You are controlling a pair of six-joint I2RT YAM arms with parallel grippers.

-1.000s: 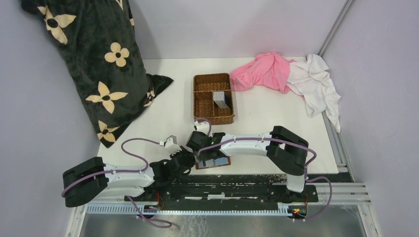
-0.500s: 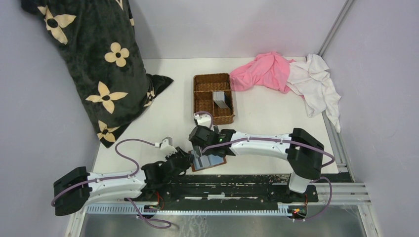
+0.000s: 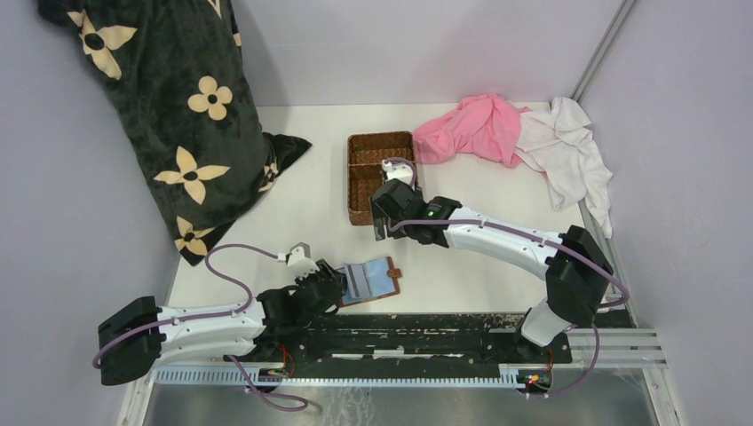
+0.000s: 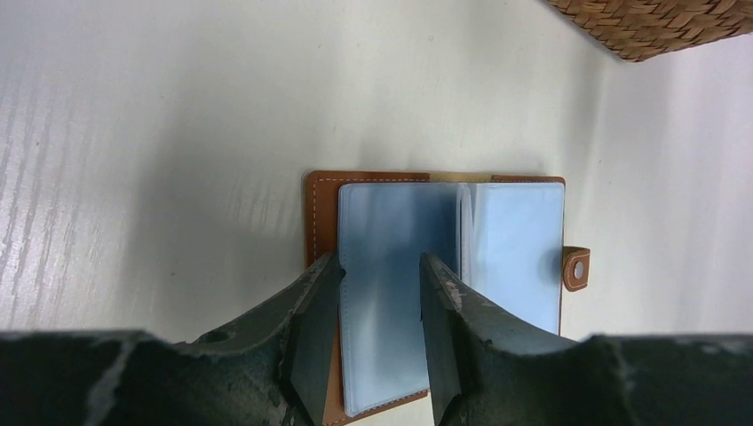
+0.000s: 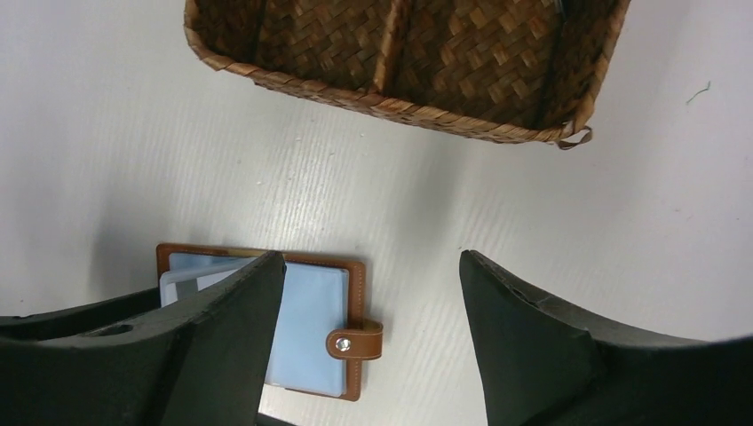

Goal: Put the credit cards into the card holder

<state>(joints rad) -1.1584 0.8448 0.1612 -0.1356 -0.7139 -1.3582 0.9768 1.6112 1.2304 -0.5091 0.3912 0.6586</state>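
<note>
- The card holder (image 4: 515, 240) lies open and flat in the middle of the left wrist view. Brown leather frames its pale blue clear sleeves, and the snap tab (image 4: 575, 268) sticks out at its right edge.
- The left gripper (image 4: 380, 266) comes in from the bottom of that view. Its fingers (image 4: 311, 328) are partly spread over the holder's left-hand page, with the sleeve showing in the gap and nothing pinched.
- Whether any of the credit cards sit inside the sleeves cannot be told.
- In the top view the card holder (image 3: 377, 277) lies low and centre, by the table's near edge, with the left gripper (image 3: 336, 286) at its left end.
- The right gripper (image 3: 382, 222) hangs well apart from the holder, higher in the frame, over the lower right part of the woven wicker basket (image 3: 364, 164).
- In the right wrist view the right gripper (image 5: 373, 266) has its fingers (image 5: 550, 355) spread wide, with the card holder's right part and bare table in view between them. The card holder (image 5: 311, 319) sits lower left and the basket (image 5: 400, 62) spans the top.
- The table (image 3: 302, 213) is white, enclosed by pale lilac walls.
- A black floral pillow (image 3: 169, 115) leans at upper left.
- A pink cloth (image 3: 475, 129) and a white cloth (image 3: 568, 155) lie bunched at upper right.
</note>
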